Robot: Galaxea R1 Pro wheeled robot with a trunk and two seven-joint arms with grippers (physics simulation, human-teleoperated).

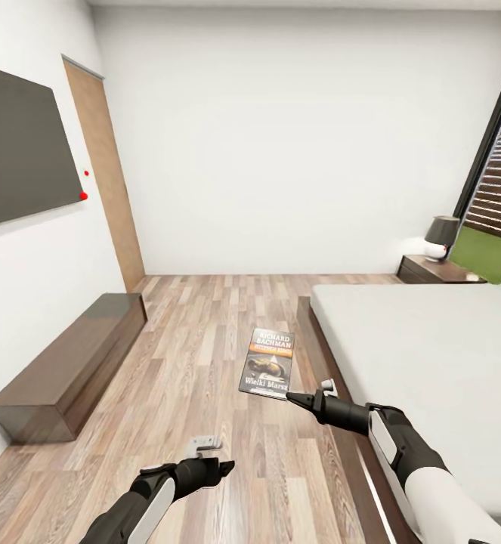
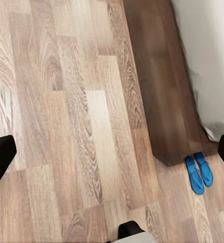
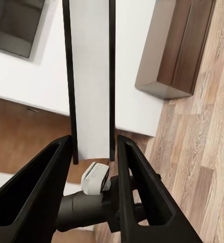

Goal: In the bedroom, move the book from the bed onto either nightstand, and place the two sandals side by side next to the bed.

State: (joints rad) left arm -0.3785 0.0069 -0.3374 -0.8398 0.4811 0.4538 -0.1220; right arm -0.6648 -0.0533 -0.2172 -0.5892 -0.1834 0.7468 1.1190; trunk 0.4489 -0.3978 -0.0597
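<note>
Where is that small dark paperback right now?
In the head view, the small dark paperback is pinched in the right tool, held above the wood-plank floor beside the grey bed.

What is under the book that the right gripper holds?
Under the book, held by the right gripper, is only wood-plank floor. The patch directly behind its cover is hidden.

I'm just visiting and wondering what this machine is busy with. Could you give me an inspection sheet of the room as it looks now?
Surface: wood-plank floor; grey bed to the robot's right.
Job's things: book held above the floor beside the bed; two blue sandals lying side by side on the floor; nightstand at the bed's far end.
Clutter: lamp on the nightstand.
Grippers: right end effector shut on the book; left end effector open, holding nothing.
Cables: nothing seen.
Surroundings: wall screen, long low cabinet, wooden door, window.
</note>
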